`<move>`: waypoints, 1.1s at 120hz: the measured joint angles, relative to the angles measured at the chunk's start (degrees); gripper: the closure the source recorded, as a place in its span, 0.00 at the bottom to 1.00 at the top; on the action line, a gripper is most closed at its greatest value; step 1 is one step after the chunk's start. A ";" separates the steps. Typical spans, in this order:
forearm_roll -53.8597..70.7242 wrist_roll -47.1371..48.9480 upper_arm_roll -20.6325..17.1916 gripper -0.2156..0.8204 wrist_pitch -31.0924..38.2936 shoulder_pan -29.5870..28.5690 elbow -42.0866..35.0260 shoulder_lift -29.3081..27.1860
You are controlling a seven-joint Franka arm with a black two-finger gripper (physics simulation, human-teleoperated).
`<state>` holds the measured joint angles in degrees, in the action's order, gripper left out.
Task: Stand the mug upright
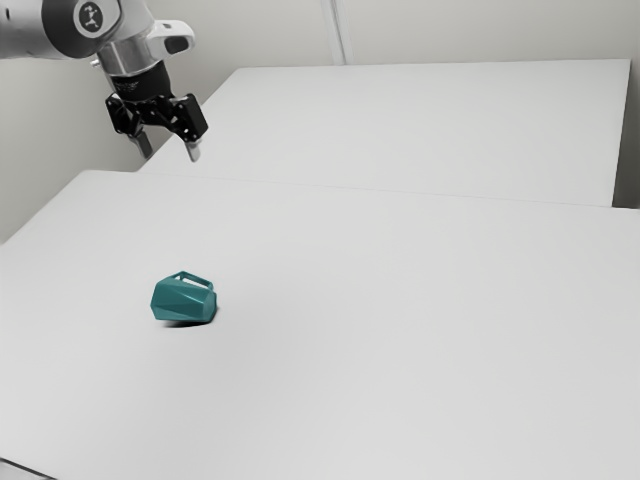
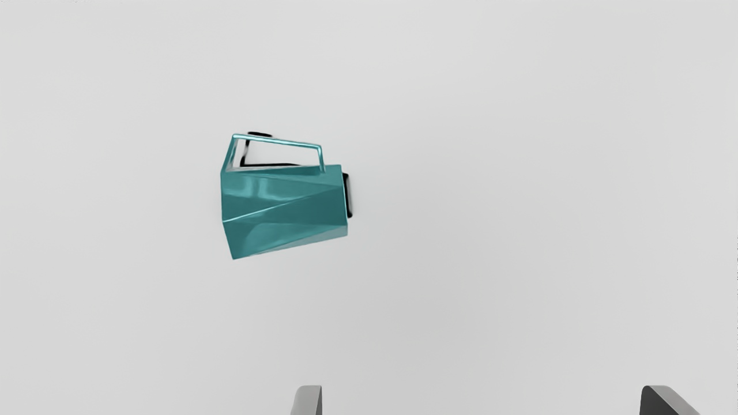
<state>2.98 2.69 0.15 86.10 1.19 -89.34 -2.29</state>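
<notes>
My gripper [image 1: 169, 154] hangs above the far part of the table at the exterior view's upper left, well apart from the mug. A teal faceted mug [image 1: 184, 299] lies on its side on the white table [image 1: 400, 330], its handle showing along its upper edge. In the wrist view the mug [image 2: 282, 202] lies ahead of the gripper [image 2: 481, 397], whose fingers stand wide open with nothing between them. The mug's inside is hidden in both views.
Beyond a thin seam at the table's far side is another white surface [image 1: 420, 120], with pale walls behind it. A dark line crosses the exterior view's lower left corner.
</notes>
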 joint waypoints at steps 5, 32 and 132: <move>-0.07 0.03 0.01 0.21 0.17 0.23 -0.04 -0.02; -0.30 0.12 0.52 0.21 0.69 2.10 -0.27 -0.30; -15.50 -18.54 2.93 0.22 15.76 -18.75 -22.10 -8.18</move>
<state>-12.52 -15.85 3.08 101.86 -17.56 -111.44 -10.47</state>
